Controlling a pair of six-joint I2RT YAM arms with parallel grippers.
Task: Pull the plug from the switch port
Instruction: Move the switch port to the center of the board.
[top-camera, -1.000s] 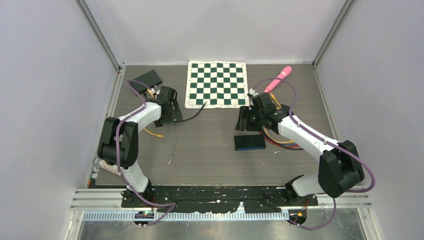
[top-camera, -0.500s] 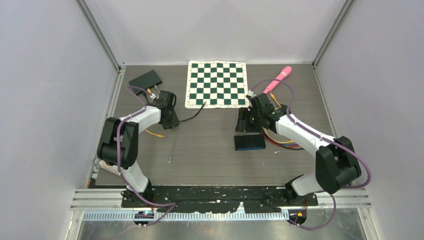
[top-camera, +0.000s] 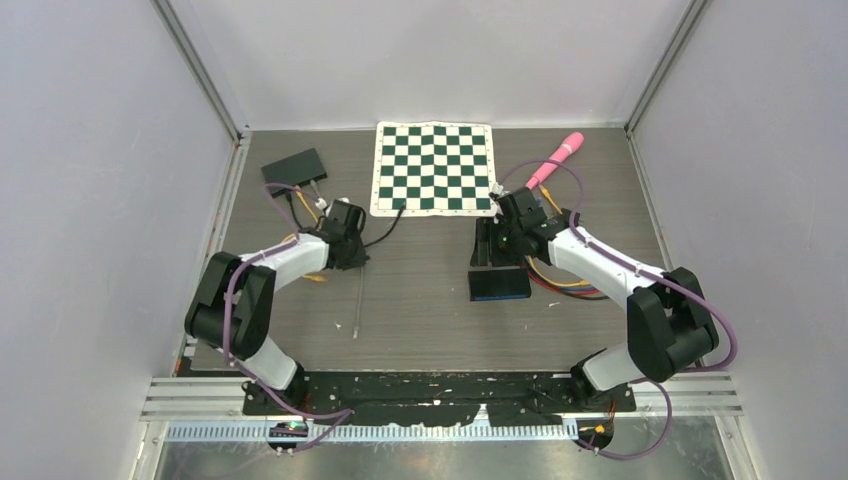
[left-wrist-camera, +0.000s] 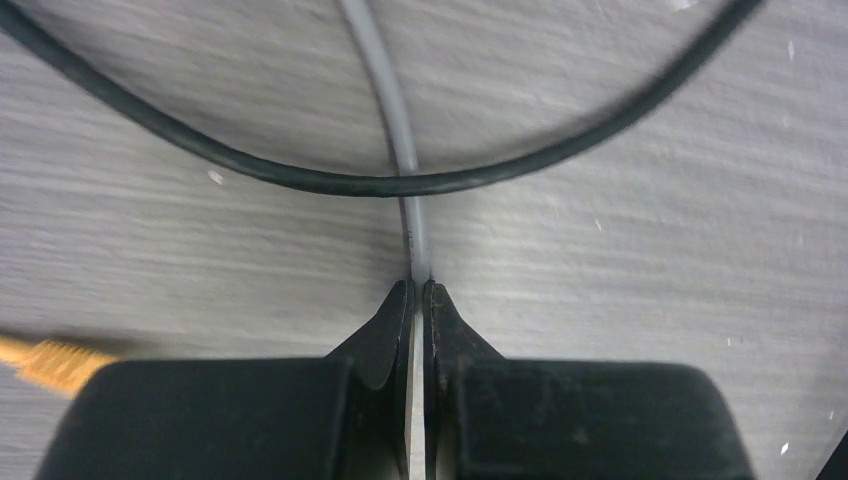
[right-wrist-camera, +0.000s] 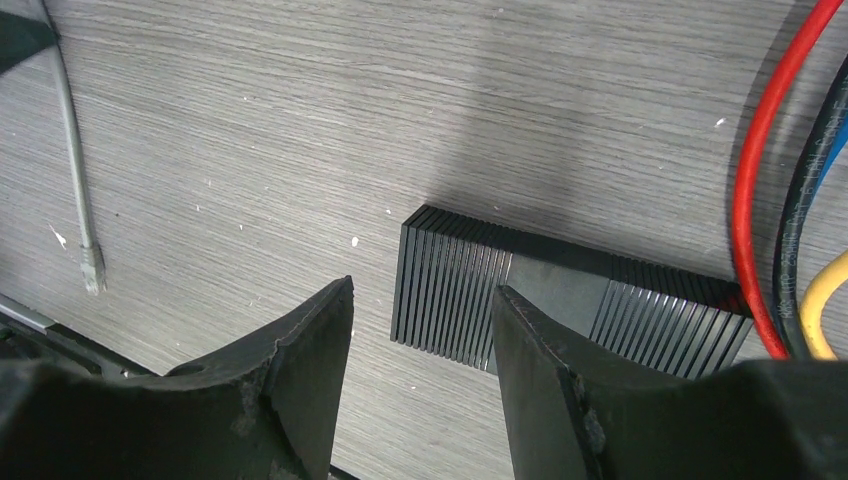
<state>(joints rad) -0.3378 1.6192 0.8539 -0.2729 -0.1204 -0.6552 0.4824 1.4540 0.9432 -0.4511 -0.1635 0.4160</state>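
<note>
My left gripper (left-wrist-camera: 417, 285) is shut on a thin grey cable (left-wrist-camera: 398, 130), pinched between the fingertips just above the table. In the top view the left gripper (top-camera: 346, 243) sits left of centre. The grey cable (top-camera: 358, 295) trails toward me and ends in a free plug (right-wrist-camera: 92, 270). A flat black switch box (top-camera: 293, 166) lies at the back left, with thin leads running from it toward that gripper; its port is too small to make out. My right gripper (right-wrist-camera: 422, 292) hangs open over a second, ribbed black switch box (right-wrist-camera: 560, 295), touching nothing.
A black cable (left-wrist-camera: 300, 178) crosses the grey one in front of the left fingers, and an orange cable (left-wrist-camera: 45, 360) lies to their left. Red, black and yellow cables (right-wrist-camera: 765, 200) pass beside the ribbed box. A chessboard mat (top-camera: 434, 167) and a pink tool (top-camera: 556, 157) lie at the back.
My left gripper has closed on the grey cable and moved right and toward me, dragging the cable's free end nearer. The back-left black box has turned and shifted. The right gripper has barely moved.
</note>
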